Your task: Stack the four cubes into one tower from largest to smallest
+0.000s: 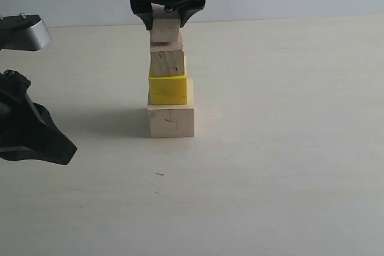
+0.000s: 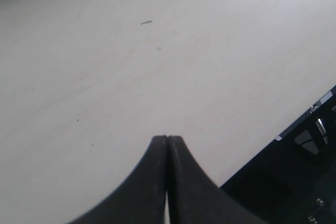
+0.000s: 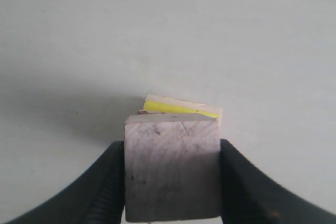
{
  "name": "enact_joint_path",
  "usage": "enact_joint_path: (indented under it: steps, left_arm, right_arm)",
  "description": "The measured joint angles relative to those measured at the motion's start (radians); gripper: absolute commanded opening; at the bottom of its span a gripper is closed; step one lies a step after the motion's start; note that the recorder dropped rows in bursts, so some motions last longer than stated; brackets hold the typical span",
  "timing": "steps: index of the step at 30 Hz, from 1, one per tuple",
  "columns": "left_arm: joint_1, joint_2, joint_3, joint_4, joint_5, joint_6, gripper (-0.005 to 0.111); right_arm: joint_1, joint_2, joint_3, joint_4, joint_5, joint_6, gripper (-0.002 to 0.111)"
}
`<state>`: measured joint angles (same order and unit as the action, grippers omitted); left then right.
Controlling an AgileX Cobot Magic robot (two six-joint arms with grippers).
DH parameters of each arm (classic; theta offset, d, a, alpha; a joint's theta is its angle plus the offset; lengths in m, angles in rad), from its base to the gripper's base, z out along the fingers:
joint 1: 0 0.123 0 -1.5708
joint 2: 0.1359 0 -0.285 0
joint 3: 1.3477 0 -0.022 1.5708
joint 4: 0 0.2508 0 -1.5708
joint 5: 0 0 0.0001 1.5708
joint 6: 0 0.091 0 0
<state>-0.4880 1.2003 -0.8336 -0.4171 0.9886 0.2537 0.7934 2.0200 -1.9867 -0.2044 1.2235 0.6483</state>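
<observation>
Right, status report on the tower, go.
Left jaws shut, empty, parked off to the side. Right jaws clamped on smallest wooden cube, at top of stack: small wooden cube, yellow cube, large pale cube. Nothing in the way.

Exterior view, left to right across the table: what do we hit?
Order: left gripper → tower. The right gripper, clamped on the top cube, sits directly above the tower, so it gets no separate place.
</observation>
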Motion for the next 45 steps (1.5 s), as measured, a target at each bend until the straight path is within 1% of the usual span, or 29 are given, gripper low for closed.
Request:
enact_joint_path:
  steps: [30,45]
  left_arm:
    - [0.000,0.000,0.000,0.000,0.000,0.018,0.000]
    - [0.000,0.000,0.000,-0.002,0.000,0.018,0.000]
  right_arm:
    - [0.000,-0.002,-0.001,0.010,0.002,0.014,0.000]
    - [0.000,-0.047,-0.002,0.013,0.002,-0.006,0.000]
